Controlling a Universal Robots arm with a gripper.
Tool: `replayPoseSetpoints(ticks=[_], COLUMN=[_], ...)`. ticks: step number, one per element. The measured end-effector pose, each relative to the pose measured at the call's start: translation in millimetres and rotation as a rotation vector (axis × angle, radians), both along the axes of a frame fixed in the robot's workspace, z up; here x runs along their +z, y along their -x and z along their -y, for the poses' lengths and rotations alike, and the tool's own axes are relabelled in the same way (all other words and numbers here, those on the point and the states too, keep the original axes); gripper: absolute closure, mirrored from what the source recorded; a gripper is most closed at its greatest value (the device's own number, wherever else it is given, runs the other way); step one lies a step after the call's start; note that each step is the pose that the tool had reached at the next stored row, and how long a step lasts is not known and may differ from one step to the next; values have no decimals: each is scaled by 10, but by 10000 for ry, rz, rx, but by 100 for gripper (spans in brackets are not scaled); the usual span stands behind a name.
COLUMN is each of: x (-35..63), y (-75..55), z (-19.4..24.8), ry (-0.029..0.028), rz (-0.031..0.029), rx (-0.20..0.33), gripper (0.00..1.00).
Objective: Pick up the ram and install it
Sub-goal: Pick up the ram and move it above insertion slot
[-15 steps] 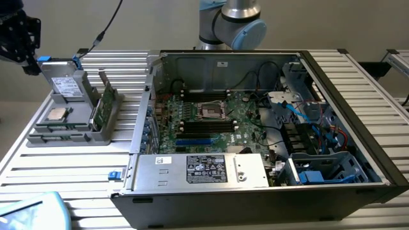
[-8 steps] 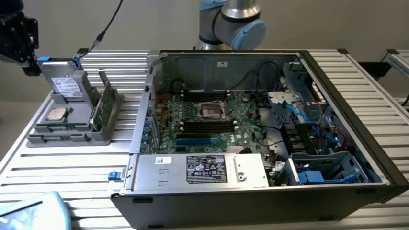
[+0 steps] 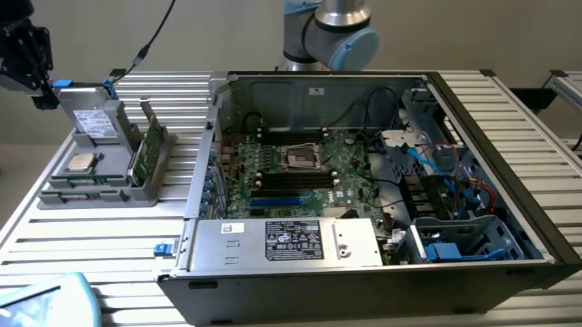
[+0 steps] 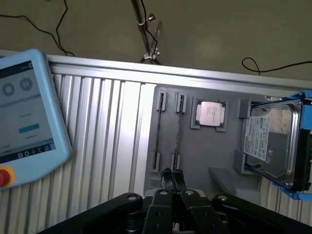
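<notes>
Wrist view: end effector (image 4: 172, 176) closed over the gray holder (image 4: 204, 151), whose hard drive (image 4: 270, 141) is cut off.

Ribbed aluminium table (image 3: 109, 238), grey parts holder (image 3: 100, 196) on it toward the exterior view's left, open computer case (image 3: 364, 300) just beside the holder, light-blue control tablet (image 3: 46, 303) at the near left corner

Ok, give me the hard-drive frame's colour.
The frame is blue, clearest in the wrist view.
</notes>
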State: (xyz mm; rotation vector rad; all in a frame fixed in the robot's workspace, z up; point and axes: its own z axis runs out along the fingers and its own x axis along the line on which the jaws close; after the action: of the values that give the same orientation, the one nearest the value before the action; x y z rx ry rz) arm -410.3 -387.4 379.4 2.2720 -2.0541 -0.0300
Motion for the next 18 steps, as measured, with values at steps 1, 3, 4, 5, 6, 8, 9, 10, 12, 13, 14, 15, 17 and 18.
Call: replayPoseSetpoints(ticks=[1,3,4,5,6,8,9,10,12,13,14,15,17,18], x=[0,0,0,1,0,0,1,1,-14,-32,-50,-69,-105,-125], y=[0,0,0,0,0,0,0,0,1,0,0,1,10,16], z=[0,0,0,0,0,0,0,0,0,0,0,0,5,8], ry=[1,1,1,2,1,1,1,2,2,2,2,2,1,1], rz=[0,-1,0,-1,-1,-1,-1,-1,-3,-2,-2,-2,-1,-1], rx=[1,1,0,0,1,0,1,0,1,1,1,3,9,10], gripper=[89,89,88,88,82,75,64,64,57,57,57,57,57,57])
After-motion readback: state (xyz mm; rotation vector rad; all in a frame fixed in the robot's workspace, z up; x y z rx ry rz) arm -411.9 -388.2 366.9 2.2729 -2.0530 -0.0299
